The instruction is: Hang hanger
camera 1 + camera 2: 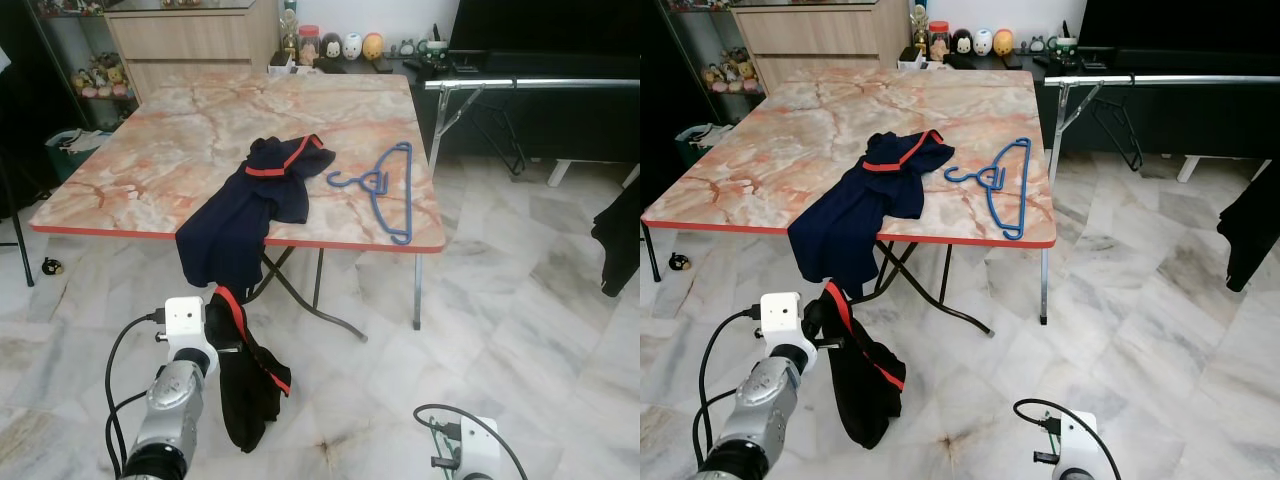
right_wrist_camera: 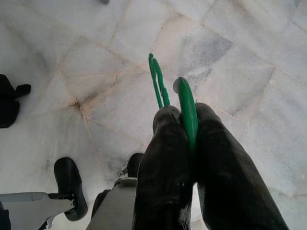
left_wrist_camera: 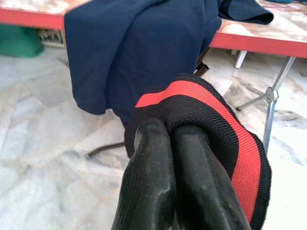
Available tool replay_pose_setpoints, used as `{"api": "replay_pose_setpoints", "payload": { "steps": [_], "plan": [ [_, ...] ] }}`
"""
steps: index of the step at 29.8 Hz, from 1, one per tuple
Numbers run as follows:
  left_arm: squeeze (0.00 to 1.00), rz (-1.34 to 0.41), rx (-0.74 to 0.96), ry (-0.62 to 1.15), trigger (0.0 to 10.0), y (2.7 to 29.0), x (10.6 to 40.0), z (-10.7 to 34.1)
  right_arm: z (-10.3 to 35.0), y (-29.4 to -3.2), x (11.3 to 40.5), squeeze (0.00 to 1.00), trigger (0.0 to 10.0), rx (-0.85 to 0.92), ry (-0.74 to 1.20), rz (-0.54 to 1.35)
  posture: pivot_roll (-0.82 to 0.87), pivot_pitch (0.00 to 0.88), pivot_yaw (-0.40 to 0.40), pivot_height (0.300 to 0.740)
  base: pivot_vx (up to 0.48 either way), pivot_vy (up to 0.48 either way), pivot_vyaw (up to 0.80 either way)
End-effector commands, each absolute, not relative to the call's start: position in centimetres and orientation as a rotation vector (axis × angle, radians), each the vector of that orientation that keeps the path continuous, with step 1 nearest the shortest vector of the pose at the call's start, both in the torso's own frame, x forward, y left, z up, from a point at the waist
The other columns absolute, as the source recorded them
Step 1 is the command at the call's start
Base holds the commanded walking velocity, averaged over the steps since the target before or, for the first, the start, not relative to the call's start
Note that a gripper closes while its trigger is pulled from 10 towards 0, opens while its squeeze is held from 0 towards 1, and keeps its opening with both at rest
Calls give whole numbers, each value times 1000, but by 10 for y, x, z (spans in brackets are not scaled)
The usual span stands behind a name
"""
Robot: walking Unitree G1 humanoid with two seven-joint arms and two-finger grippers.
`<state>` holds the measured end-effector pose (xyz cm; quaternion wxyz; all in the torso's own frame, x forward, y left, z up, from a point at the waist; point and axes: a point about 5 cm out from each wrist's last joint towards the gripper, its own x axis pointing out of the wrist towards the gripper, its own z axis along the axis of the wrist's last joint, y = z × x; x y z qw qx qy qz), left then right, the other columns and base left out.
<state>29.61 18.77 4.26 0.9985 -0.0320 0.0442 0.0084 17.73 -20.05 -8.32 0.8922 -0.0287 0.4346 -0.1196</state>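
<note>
A marble-patterned folding worktop [image 1: 150, 170] with a red edge stands on a pale tiled floor [image 1: 520, 300], and everything here is placed against it. A blue hanger [image 1: 385, 185] lies flat on the worktop near its right front corner, hook pointing toward a navy garment [image 1: 245, 210] with red trim that lies just beside it and spills over the front edge, hanging down toward the floor.

In front of the worktop and about level with its top, the left tool [image 3: 175, 132] is pressed together on the red-banded hem of a black garment [image 1: 250, 385], which dangles from the pinch almost to the floor beside the silver left arm [image 1: 170, 410]. In the left wrist view the black fingers [image 3: 148, 182] lie close together with the knit cloth folded over their tips.

Farther out from the worktop's right front corner, high over the tiles, the right tool [image 2: 184, 129] pinches a green hanger [image 2: 187, 108], its thin green plastic rising from between the two fingers [image 2: 163, 163].

Behind the worktop a wooden cabinet [image 1: 190, 40] and a row of small figurines [image 1: 345, 45] stand along the wall. To the worktop's right runs a metal clothes rail [image 1: 530, 84], and a dark garment [image 1: 620, 235] hangs past it.
</note>
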Motion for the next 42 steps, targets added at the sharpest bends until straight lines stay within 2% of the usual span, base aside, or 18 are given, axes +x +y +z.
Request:
{"api": "replay_pose_setpoints", "payload": {
  "steps": [1, 7, 15, 21, 42],
  "plan": [
    [0, 29, -62, 10, 10000, 191, 295, 53, -83, -200, 177, 0, 10000, -50, 892, -250, 66, 4, 19, 740, 0, 0, 0],
    [0, 5, -29, -94, 10000, 195, 273, 67, -83, -203, 176, 0, 10000, -47, 887, -248, 64, 0, 14, 740, 0, 0, 0],
    [0, -64, 60, -97, 10000, 199, 249, 74, -85, -211, 169, 0, 10000, -27, 900, -268, 74, 0, 12, 740, 0, 0, 0],
    [0, -57, 45, -69, 10000, 199, 248, 72, -87, -208, 166, 0, 10000, -16, 908, -258, 69, 0, 13, 740, 0, 0, 0],
    [0, -64, 20, -77, 10000, 193, 263, 87, -89, -214, 158, 0, 10000, 7, 930, -265, 75, 0, 24, 740, 0, 307, 0]
  ]
}}
